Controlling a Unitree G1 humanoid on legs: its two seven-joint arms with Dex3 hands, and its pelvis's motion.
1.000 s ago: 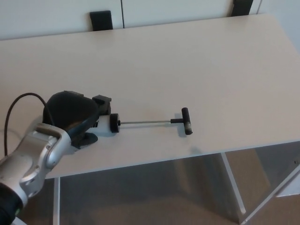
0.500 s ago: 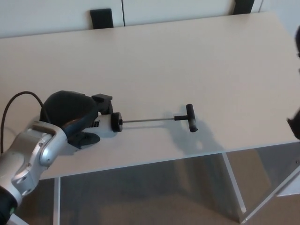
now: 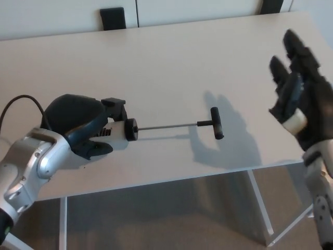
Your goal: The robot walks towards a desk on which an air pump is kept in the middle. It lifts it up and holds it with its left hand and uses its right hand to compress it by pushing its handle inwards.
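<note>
The air pump has a pale barrel with a black end cap, and a thin metal rod runs right to a black T-handle. My left hand is shut on the pump barrel at the left, holding it just above the desk; the pump's shadow lies below it. Over the desk's right edge my right hand is raised and open with its fingers spread. It is well to the right of the handle and apart from it.
The pale desk fills most of the view, with its front edge running below the pump. White desk legs and brown floor show beneath. Two black blocks stand at the desk's far edge against a white wall.
My right hand has come into view from the right, open. The left hand has lifted the pump slightly and shifted it a little to the right.
</note>
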